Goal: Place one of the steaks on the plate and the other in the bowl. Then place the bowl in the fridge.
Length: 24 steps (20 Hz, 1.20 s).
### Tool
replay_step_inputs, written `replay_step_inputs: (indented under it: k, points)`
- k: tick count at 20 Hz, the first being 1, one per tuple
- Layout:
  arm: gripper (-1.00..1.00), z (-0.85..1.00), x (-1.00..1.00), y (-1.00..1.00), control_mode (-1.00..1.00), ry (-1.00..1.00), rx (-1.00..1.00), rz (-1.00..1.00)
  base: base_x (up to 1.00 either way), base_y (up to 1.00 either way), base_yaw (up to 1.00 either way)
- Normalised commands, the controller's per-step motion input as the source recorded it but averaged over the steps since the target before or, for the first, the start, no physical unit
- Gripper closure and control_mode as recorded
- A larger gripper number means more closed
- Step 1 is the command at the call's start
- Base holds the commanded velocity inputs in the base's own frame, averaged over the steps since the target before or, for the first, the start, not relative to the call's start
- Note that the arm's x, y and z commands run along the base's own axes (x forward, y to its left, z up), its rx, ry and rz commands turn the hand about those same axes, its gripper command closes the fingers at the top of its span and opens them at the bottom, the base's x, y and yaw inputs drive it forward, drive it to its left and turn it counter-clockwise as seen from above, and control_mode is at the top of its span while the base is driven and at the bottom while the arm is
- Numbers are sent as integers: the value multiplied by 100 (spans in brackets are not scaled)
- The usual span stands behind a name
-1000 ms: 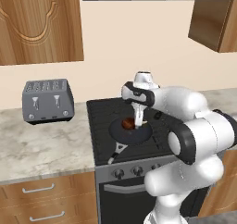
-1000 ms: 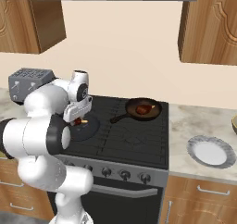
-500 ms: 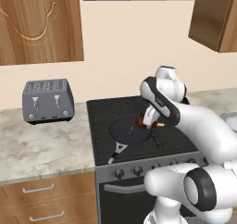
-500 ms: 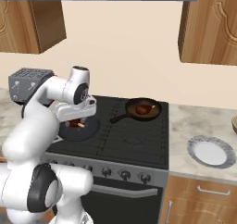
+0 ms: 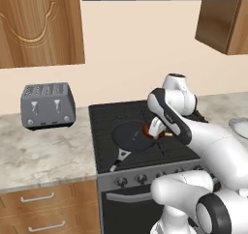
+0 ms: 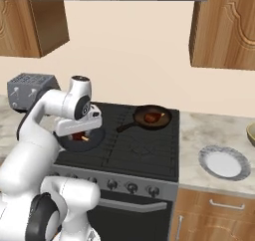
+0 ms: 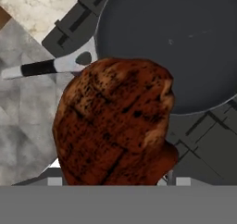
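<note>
You're mid-carry on step one: gripper (image 5: 156, 130) is pinching a steak (image 7: 115, 121) just above the near skillet (image 5: 130, 134), other steak (image 6: 151, 117) sits in the far skillet (image 6: 151, 118), so next swing right to the plate (image 6: 224, 163) and release.

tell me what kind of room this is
A home kitchen, rendered: a black stove with a skillet on it, a toaster on the stone counter, and wooden cabinets above.
</note>
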Motion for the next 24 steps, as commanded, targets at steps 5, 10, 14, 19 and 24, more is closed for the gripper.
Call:
replay_step_inputs:
  k: [5, 10, 14, 19, 24]
  points:
    - [100, 0, 0, 0, 100, 0, 0, 0, -26, -89, -14]
    - [100, 0, 0, 0, 100, 0, 0, 0, -9, -100, -11]
    - [100, 0, 0, 0, 100, 0, 0, 0, 9, -100, 0]
    - [100, 0, 0, 0, 100, 0, 0, 0, 11, -98, 0]
    - [100, 0, 0, 0, 100, 0, 0, 0, 1, -40, -5]
